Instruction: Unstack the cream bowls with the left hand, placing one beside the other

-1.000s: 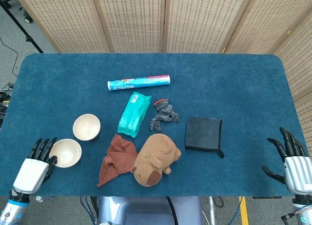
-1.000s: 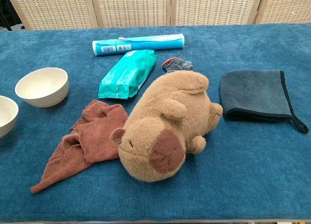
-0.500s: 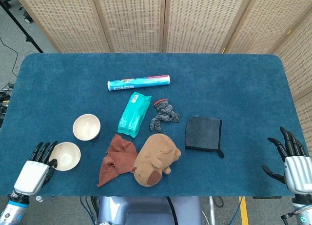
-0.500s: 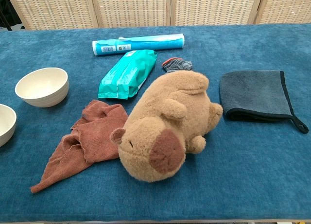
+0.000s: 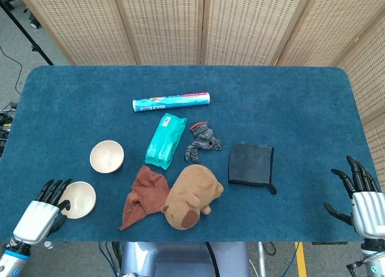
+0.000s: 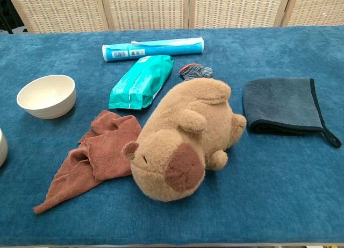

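Observation:
Two cream bowls stand apart on the blue table. One bowl [image 5: 107, 156] [image 6: 47, 96] sits left of the teal pack. The other bowl [image 5: 79, 199] is nearer the front-left edge, and only a sliver of it [image 6: 1, 147] shows in the chest view. My left hand [image 5: 38, 215] holds this nearer bowl at its left rim, thumb at the rim and fingers stretched along the outside. My right hand [image 5: 363, 205] hovers at the table's front-right corner, fingers spread, holding nothing.
A brown plush capybara [image 5: 192, 196] and a rust cloth [image 5: 143, 195] lie right of the bowls. Behind them are a teal wipes pack [image 5: 164, 140], a blue-white roll [image 5: 171, 101], a grey glove [image 5: 203, 141] and a dark cloth [image 5: 251, 164]. The table's front edge [image 5: 84, 234] is close to the held bowl.
My left hand has drawn the nearer bowl toward the front-left edge, widening the gap to the other bowl. It has almost left the chest view. The right hand has barely moved.

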Controlling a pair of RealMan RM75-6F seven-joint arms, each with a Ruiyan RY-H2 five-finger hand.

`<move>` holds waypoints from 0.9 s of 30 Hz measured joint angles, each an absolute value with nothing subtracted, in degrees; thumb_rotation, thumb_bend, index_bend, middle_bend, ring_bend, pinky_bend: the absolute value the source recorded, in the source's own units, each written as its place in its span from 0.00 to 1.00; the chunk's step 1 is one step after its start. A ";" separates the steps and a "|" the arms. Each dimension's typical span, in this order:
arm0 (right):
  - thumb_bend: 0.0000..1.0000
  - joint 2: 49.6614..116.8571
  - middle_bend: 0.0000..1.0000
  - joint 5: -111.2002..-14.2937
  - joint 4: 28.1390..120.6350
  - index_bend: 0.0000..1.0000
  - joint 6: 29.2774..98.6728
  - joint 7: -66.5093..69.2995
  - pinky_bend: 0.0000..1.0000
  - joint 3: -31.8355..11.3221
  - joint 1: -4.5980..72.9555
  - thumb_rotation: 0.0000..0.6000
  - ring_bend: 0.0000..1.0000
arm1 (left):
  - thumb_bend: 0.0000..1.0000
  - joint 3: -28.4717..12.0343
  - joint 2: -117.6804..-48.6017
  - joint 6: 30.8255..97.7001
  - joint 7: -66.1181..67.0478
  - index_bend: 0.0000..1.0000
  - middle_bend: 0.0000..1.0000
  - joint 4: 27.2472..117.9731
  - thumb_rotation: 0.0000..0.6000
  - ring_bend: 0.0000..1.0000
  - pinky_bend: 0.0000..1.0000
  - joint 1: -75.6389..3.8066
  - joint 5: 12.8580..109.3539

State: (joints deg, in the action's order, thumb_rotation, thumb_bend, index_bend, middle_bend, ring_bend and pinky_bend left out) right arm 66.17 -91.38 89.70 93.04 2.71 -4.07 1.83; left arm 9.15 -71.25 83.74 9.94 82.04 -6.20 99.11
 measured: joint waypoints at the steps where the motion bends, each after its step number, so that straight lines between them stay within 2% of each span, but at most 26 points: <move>1: 0.16 66.19 0.00 -91.38 89.70 0.22 93.07 2.69 0.15 -4.08 1.82 1.00 0.00 | 0.33 9.19 -70.89 83.73 10.16 0.45 0.00 82.36 1.00 0.01 0.05 -6.20 99.18; 9: 0.16 66.19 0.00 -91.32 89.75 0.22 93.06 2.75 0.15 -4.13 1.79 1.00 0.00 | 0.33 7.91 -69.72 86.35 10.60 0.42 0.00 83.89 1.00 0.00 0.05 -5.69 99.30; 14: 0.16 66.22 0.00 -91.58 89.73 0.22 93.08 2.70 0.15 -4.03 1.81 1.00 0.00 | 0.33 4.42 -70.28 89.97 9.33 0.42 0.00 83.81 1.00 0.00 0.05 -5.41 98.31; 22: 0.16 66.34 0.00 -91.94 89.71 0.22 92.86 2.60 0.15 -3.85 1.94 1.00 0.00 | 0.33 0.46 -70.36 91.30 6.22 0.42 0.00 87.90 1.00 0.00 0.05 -6.06 95.33; 27: 0.16 66.49 0.00 -92.00 89.43 0.22 92.38 3.02 0.15 -3.70 2.15 1.00 0.00 | 0.33 -1.11 -73.05 91.30 3.82 0.42 0.00 89.50 1.00 0.00 0.05 -6.23 92.90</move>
State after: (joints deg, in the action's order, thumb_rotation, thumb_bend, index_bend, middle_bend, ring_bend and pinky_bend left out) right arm 66.49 -92.00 89.43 92.38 3.02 -3.70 2.15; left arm -1.11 -73.05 91.30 3.82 89.50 -6.23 92.90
